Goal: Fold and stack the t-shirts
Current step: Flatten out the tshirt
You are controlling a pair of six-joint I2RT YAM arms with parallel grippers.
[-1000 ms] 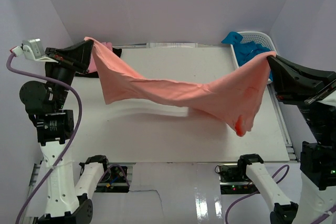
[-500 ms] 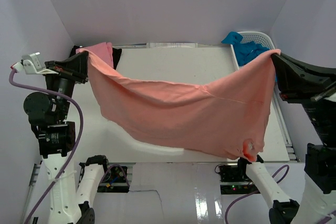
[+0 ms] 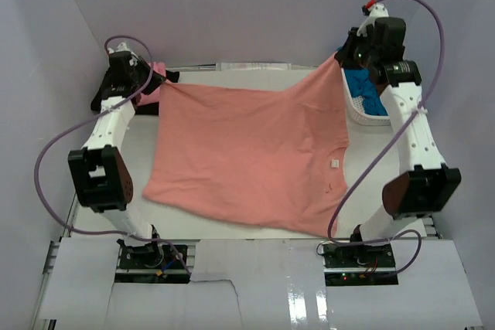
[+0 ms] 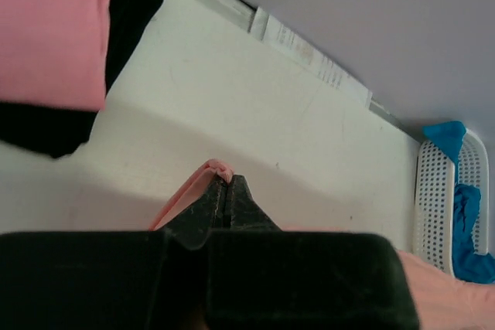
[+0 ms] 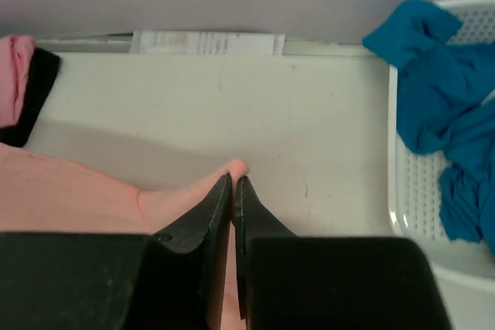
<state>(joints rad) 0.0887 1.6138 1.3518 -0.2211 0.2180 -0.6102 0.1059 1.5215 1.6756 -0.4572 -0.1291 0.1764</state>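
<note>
Two pinches do all the work here: your left gripper (image 4: 224,188) is clenched on the far-left corner of the salmon-coral t-shirt (image 3: 247,152) at about 10 o'clock over the table (image 3: 232,81). Your right gripper (image 5: 233,181) is clamped on the far-right corner at about 1 o'clock. In each wrist view only a small nub of cloth pokes past the closed black tips. Holding the corners well apart pulls the far edge into a nearly straight line, so the rest of the shirt hangs spread in the air over the middle of the table down to 6 o'clock. I judge this is meant to give you a flat sheet to fold. The cloth is a thin, matte, limp knit with shallow ripples running from each pinch. Its neckline, with a small white tag (image 3: 334,163), sits at about 4 o'clock. Behind your left gripper at 11 o'clock, a lighter pink t-shirt (image 4: 50,28) rests on a black t-shirt (image 4: 39,125), both soft slabs with rounded edges, seemingly the stack. At 2 o'clock the white lattice basket (image 5: 410,191), rigid perforated plastic, holds crumpled bright blue t-shirts (image 5: 433,98), and the coral cloth near your right gripper drapes just beside its rim.
</note>
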